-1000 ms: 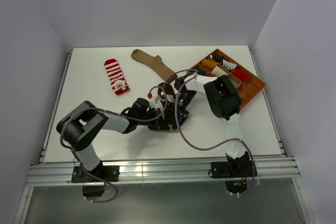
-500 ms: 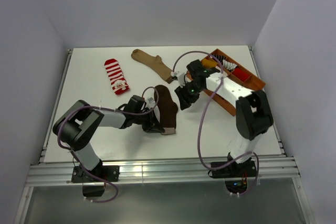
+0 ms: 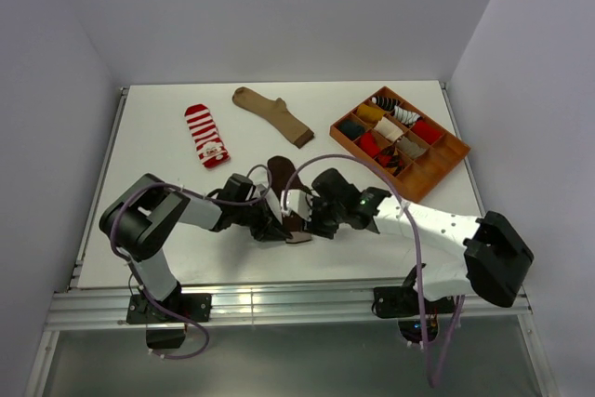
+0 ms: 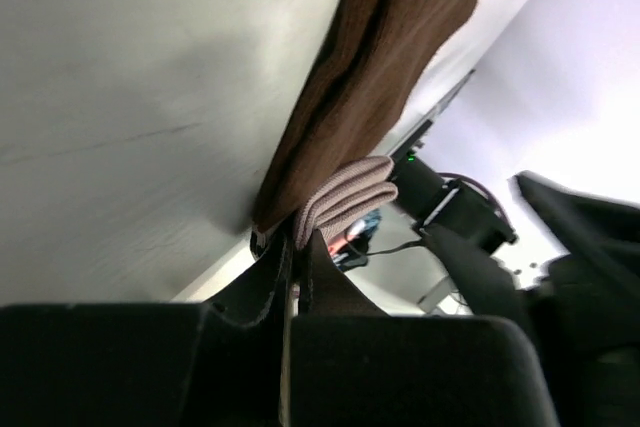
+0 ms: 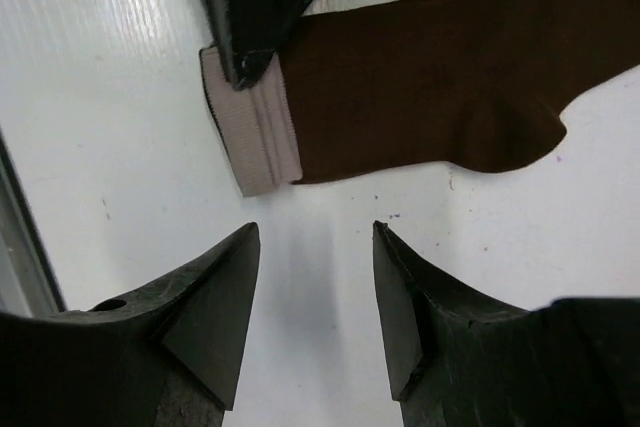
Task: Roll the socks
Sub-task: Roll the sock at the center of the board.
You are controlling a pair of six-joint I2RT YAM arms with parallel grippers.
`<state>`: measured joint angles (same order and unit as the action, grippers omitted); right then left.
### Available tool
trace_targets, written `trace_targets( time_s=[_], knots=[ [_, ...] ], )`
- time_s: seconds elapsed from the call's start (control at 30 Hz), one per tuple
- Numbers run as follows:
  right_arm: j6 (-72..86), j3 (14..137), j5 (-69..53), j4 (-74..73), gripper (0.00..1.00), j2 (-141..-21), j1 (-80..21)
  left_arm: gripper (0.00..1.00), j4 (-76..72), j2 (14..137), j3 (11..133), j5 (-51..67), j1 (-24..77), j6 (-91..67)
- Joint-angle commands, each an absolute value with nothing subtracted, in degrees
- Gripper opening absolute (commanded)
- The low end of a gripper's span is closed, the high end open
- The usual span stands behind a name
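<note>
The dark brown sock (image 3: 282, 180) lies flat mid-table, its pale striped cuff (image 5: 255, 132) toward the near edge. My left gripper (image 3: 271, 227) is shut on that cuff; in the left wrist view the cuff (image 4: 345, 197) bunches at the gripper's tip (image 4: 298, 239). My right gripper (image 3: 308, 222) hovers just right of the cuff, open, with only bare table between its fingers (image 5: 215, 292). The brown sock (image 5: 450, 77) fills the top of the right wrist view. A plain tan sock (image 3: 274, 113) and a red-and-white striped sock (image 3: 206, 135) lie flat at the back.
An orange divided tray (image 3: 444, 163) at the back right holds several rolled socks. The two arms' wrists are close together over the near middle of the table, with loops of cable above them.
My right arm has risen a little by the brown sock's cuff, its jaws opening wider. The left gripper has kept its hold on the cuff.
</note>
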<state>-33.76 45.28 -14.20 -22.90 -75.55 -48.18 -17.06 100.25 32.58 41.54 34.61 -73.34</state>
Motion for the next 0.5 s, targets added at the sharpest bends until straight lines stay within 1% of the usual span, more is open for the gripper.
trace_targets(
  time_s=[0.0, 0.17, 0.3, 0.47],
  knots=[
    [-39.19, 41.67, -9.51, -15.39, 0.57, -70.14, -52.46, 0.0, -19.34, 101.34, 31.82, 43.5, 33.75, -77.6],
    [-41.92, 36.05, -4.4, -9.86, 0.56, -68.64, -60.89, 0.0, -20.04, 101.69, 31.99, 44.03, 32.78, -78.66],
    [-43.59, 33.23, -0.45, -5.54, 0.56, -70.21, -65.29, 0.0, -18.02, 101.87, 32.7, 43.51, 32.26, -77.44],
    [-45.26, 31.47, 3.86, -0.28, 0.56, -74.09, -67.5, 0.0, -17.32, 101.86, 32.87, 43.33, 32.08, -76.73]
  ],
)
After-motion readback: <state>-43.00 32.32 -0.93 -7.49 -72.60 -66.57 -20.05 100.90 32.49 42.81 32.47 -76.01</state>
